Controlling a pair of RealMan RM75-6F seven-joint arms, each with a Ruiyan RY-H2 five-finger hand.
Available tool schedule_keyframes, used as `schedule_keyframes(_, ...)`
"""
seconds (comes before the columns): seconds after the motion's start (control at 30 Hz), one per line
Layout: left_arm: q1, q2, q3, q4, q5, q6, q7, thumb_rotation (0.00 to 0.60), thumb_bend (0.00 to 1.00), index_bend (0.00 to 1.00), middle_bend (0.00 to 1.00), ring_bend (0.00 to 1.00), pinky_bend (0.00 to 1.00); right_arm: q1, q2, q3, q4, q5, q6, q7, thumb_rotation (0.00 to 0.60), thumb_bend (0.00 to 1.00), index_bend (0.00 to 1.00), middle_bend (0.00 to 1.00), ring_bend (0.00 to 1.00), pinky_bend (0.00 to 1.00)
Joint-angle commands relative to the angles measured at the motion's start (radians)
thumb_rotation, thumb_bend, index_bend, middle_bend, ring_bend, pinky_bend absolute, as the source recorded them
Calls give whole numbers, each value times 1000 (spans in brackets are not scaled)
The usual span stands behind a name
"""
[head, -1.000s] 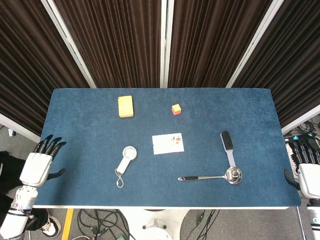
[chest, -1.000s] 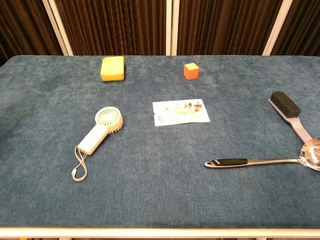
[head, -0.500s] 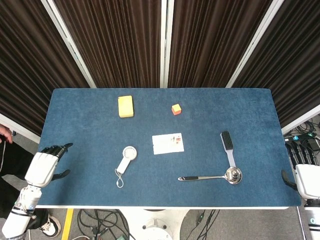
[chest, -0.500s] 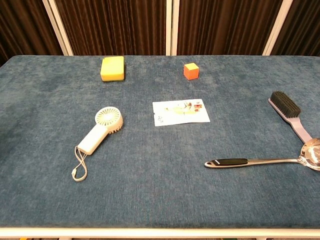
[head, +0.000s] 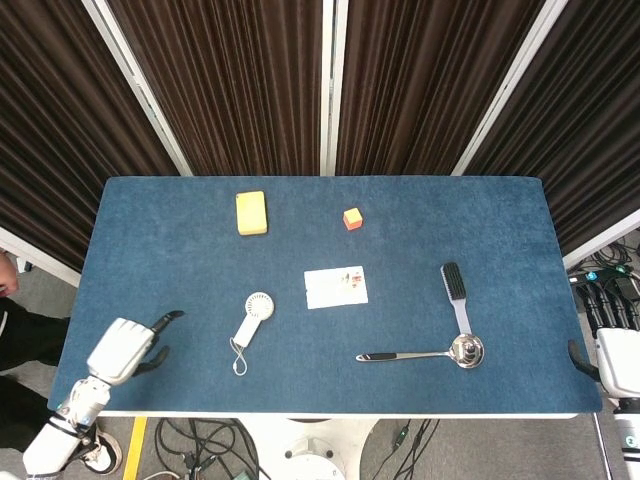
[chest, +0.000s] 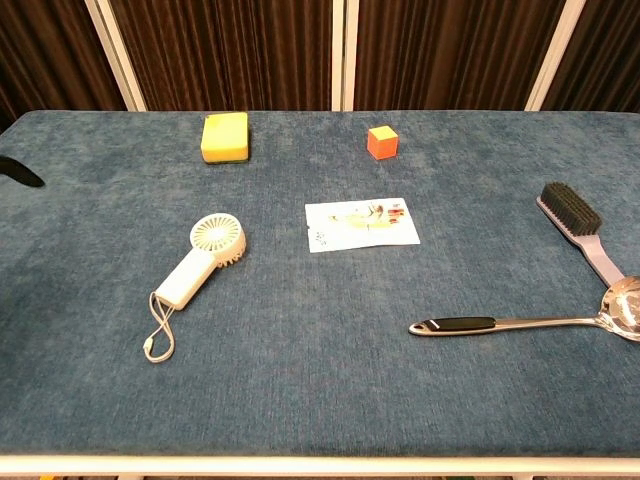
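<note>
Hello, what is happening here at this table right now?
Nothing is held. The left hand hovers over the near left corner of the blue table, fingers apart, nearest to the small white fan. The right hand waits beyond the right edge, closest to the ladle and the brush.

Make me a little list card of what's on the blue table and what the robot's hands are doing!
left hand: over the table's near left corner, holding nothing, nearest the handheld fan
right hand: off the table's right edge, holding nothing, fingers apart
handheld fan: white, lying flat, wrist cord toward the front
card: flat at the centre
ladle: handle pointing left, bowl touching the brush handle
brush: black bristles, right side
sponge: yellow, far left
cube: orange, far centre
table: blue cloth top
</note>
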Motion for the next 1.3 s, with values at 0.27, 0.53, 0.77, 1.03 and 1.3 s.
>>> schedule_keyframes(0.27, -69, -46, 16, -37, 21, -106, 58, 600, 411, 186, 911, 877, 865, 0, 3, 0, 0, 3, -4, 3, 600, 327, 0, 0, 0, 0)
schedule_keyframes(0.53, -109, -82, 10, -41, -35, -202, 114, 600, 416, 186, 904, 874, 861, 3, -1, 0, 7, 7, -13, 6, 600, 327, 0, 0, 0, 0)
schedule_keyframes(0.77, -130, -124, -4, -32, -52, -219, 153, 600, 421, 186, 892, 867, 854, 5, 1, 0, 0, 7, -14, -2, 600, 327, 0, 0, 0, 0)
schedule_keyframes(1.03, -154, -167, -22, -15, -68, -229, 175, 600, 423, 186, 887, 865, 852, 6, 2, 0, -2, 9, -17, -3, 600, 327, 0, 0, 0, 0)
schedule_keyframes(1.3, -185, -202, -35, 5, -114, -279, 200, 600, 423, 183, 888, 865, 853, 4, 4, 2, 0, 12, -14, 3, 600, 327, 0, 0, 0, 0)
